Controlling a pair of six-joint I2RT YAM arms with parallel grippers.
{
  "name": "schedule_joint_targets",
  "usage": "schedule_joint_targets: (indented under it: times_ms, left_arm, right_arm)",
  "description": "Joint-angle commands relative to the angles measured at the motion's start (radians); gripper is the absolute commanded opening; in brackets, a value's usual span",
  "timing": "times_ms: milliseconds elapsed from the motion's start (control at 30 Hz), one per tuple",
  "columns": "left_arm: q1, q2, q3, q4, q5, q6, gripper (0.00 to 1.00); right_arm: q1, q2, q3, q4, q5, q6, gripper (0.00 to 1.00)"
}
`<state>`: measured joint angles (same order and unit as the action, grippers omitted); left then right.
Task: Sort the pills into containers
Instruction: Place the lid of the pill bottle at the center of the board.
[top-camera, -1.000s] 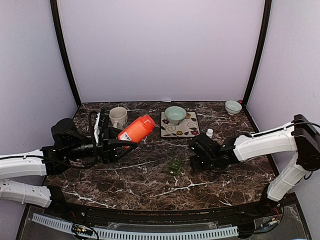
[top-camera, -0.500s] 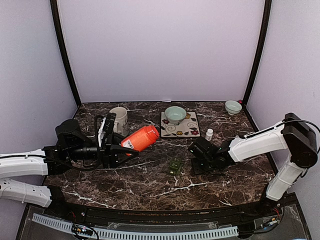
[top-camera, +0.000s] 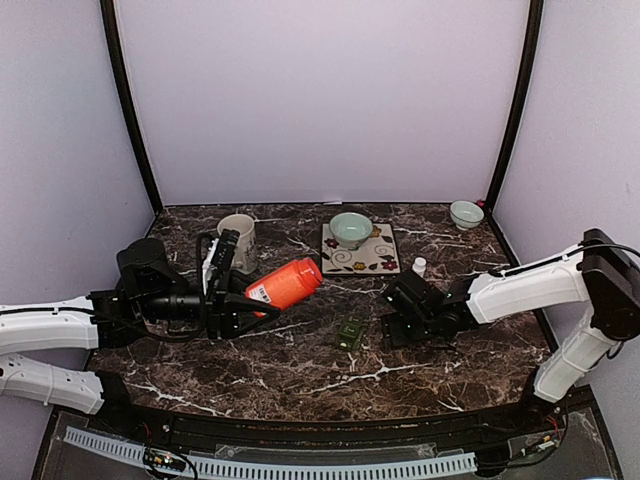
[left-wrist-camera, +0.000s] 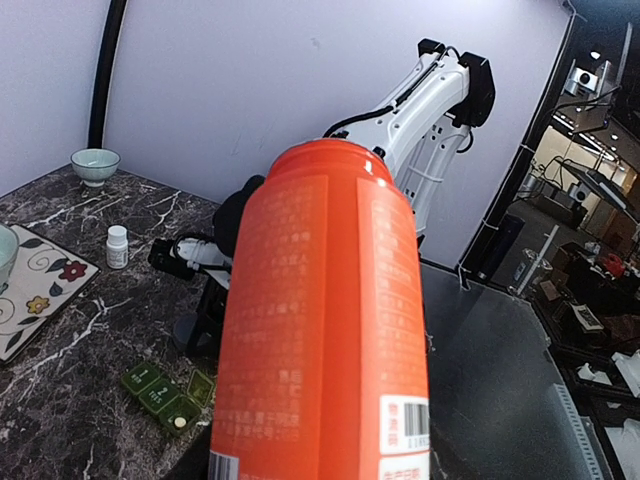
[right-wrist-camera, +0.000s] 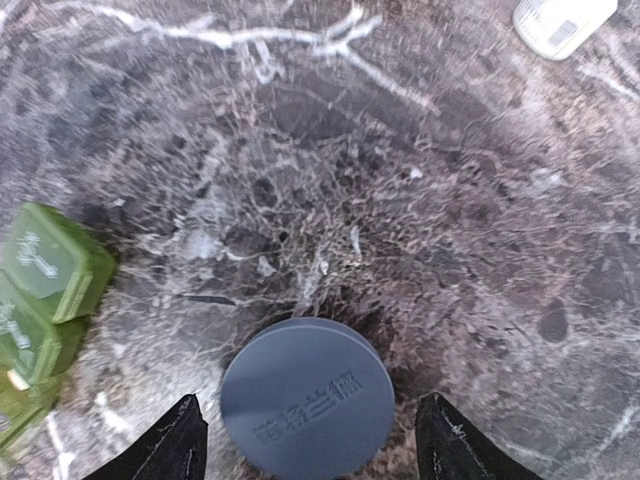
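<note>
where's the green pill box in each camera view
top external: pill box just below and right of the picture's centre
left wrist: pill box at bottom left
right wrist: pill box at the left edge, partly cut off
shared landmark: small white bottle, seen in all three

Top: looks down from above and behind the near edge of the table (top-camera: 300, 372), whole surface framed; left wrist: faces the right edge, tight on the orange bottle (left-wrist-camera: 320, 320); right wrist: points straight down, close; shared by all: the green pill box (top-camera: 350, 331).
</note>
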<state>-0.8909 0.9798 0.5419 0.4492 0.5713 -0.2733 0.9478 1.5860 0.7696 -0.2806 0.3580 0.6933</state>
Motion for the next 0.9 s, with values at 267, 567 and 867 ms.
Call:
schedule_joint_targets:
  times_ms: [267,567,867]
  left_arm:
    - [0.001,0.003,0.068,-0.056,0.063,0.017,0.0]
    - [0.001,0.012,0.079,-0.077,0.083,0.02,0.0]
    - [0.001,0.014,0.089,-0.091,0.089,0.027,0.0]
  right_arm:
    - [-0.015,-0.043,0.076,-0.124,-0.051,-0.089,0.72]
    - [-0.072,-0.025,0.131,-0.184,-0.138,-0.174,0.76]
    - [-0.104,0.04,0.162,-0.209,-0.232,-0.241,0.77]
